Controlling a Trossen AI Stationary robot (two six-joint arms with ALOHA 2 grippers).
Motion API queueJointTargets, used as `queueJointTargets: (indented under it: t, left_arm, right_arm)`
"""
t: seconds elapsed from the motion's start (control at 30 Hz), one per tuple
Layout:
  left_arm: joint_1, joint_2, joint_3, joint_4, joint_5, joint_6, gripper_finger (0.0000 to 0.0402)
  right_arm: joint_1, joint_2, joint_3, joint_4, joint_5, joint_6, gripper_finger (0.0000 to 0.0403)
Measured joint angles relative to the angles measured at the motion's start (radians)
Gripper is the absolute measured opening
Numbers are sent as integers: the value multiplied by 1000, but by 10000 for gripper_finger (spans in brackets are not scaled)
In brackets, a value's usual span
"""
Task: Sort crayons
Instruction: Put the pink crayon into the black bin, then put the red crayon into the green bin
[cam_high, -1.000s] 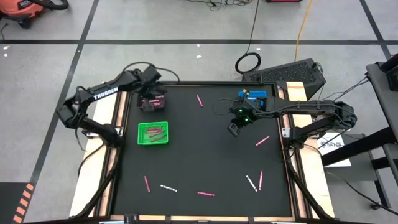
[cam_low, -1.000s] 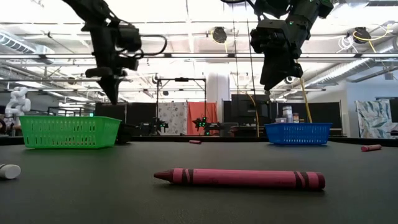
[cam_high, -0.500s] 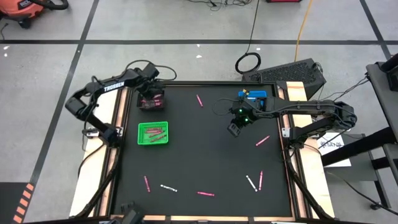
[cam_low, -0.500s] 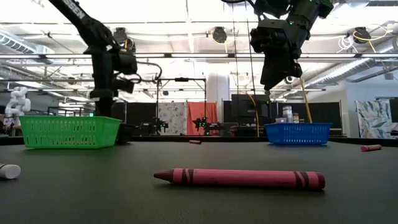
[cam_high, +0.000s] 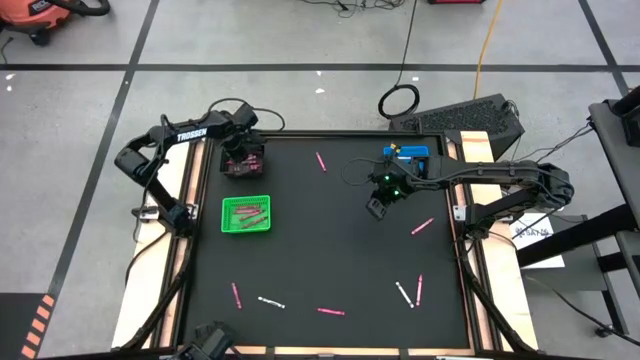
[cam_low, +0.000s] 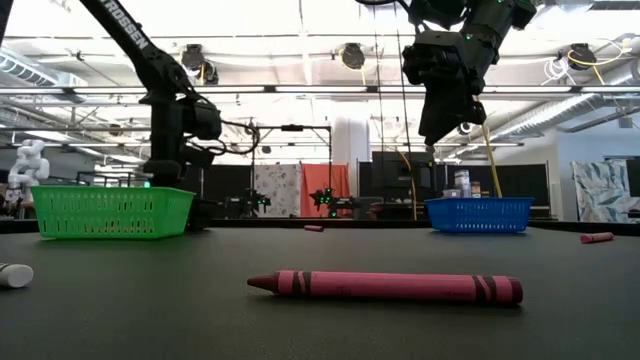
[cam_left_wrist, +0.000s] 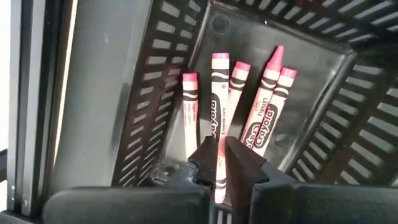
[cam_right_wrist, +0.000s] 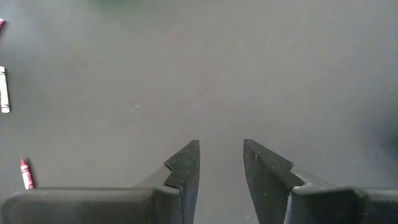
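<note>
The left hand is held low inside the black tray at the tabletop's far left corner, above the pink crayons lying side by side on its floor. Its fingers stand only a narrow gap apart with one crayon showing in that gap; whether it is gripped or just let go cannot be told. The hand is probably placed there so that a pink one lands with its like.

The right hand hangs above bare tabletop near the blue tray, partly open and holding nothing, apparently waiting.

Darker crayons lie in the green tray by the left edge. Others are scattered unsorted: one near the far edge, one toward the right edge, several along the near edge.
</note>
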Motion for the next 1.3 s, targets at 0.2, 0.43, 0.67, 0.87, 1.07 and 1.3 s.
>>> queueJointTargets:
  t: [0.2, 0.43, 0.67, 0.87, 1.07, 1.3]
  left_arm:
    - [-8, -1, 1, 7, 0, 11, 58]
    - [-54, -60, 90, -11, -31, -55, 71]
    - [-132, -230, 115, -57, -10, -56, 70]
    - [-210, -370, 115, -100, 93, -128, 70]
    - [-304, -434, 115, -166, 143, -188, 70]
    - [-437, -486, 115, -228, 146, -214, 70]
  right_arm:
    - [0, 0, 0, 19, 77, 23, 108]
    - [-25, 0, 0, 284, 76, -101, 108]
    - [-83, 53, 1, 430, 94, -90, 116]
    - [-121, 173, 1, 496, 126, -107, 139]
    - [-150, 286, 29, 634, 124, -50, 158]
    - [-186, 471, 265, 499, 125, -37, 159]
